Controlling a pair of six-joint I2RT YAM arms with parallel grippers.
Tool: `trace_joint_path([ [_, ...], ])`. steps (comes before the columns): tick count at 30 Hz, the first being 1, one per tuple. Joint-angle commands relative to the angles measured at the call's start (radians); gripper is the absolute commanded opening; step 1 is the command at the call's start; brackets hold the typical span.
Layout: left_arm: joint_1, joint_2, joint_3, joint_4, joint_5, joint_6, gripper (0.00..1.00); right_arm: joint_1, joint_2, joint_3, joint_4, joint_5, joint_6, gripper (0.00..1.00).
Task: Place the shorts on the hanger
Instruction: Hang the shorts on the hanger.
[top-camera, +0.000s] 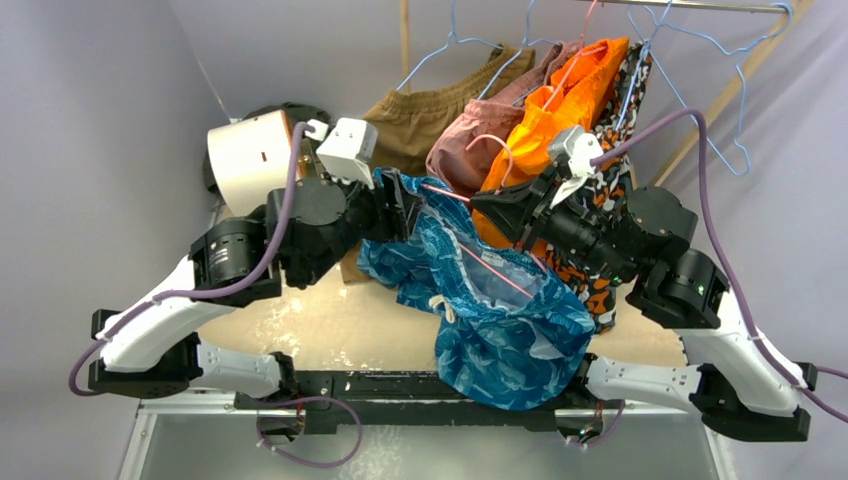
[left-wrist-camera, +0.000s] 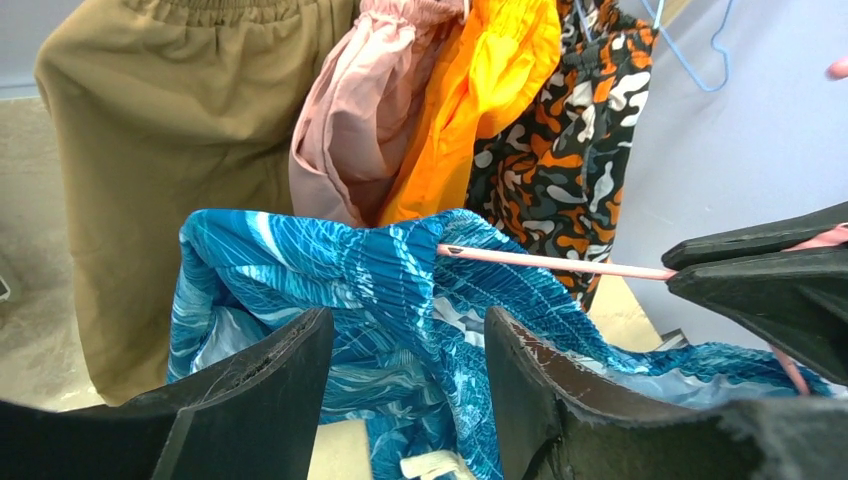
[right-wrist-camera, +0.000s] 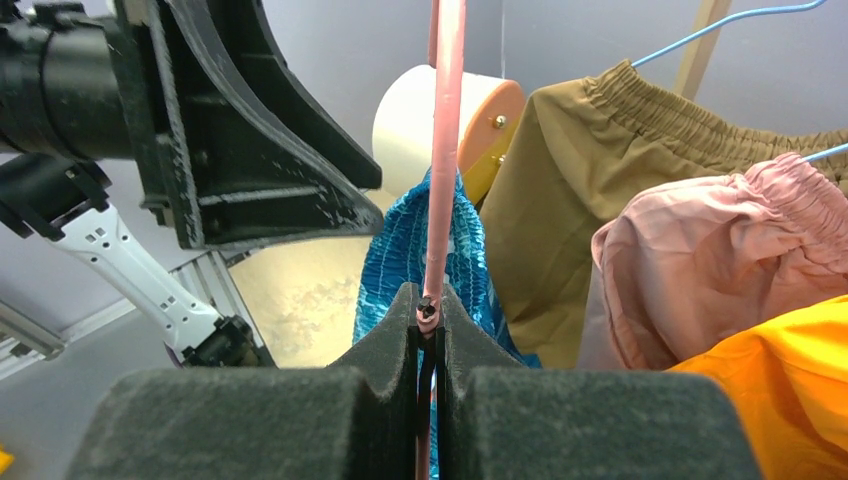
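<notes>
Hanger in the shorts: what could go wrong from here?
1. The left end of the hanger reaches the waistband of the shorts, so a small pull apart may slip it out.
2. The right gripper pinches a thin wire, which may twist under the cloth's weight.
3. The left gripper has its jaws apart with cloth between them. Its hold is unclear, so the shorts may drop.

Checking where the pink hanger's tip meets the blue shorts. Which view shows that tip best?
Left wrist: the tip of the hanger sits at the gathered waistband of the shorts, unobstructed. Top external shows only a thin pink line; right wrist looks along the wire, tip unclear.
</notes>
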Motion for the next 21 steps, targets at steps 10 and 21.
trace_joint_path([
  [10,-0.001,0.045,0.012,-0.008,-0.069,0.029,0.39,0.003,0.016,0.060,0.049,-0.017,-0.003,0.00],
  [21,-0.002,0.051,-0.018,-0.004,-0.103,0.032,0.44,0.003,0.021,0.074,0.042,-0.018,-0.002,0.00],
])
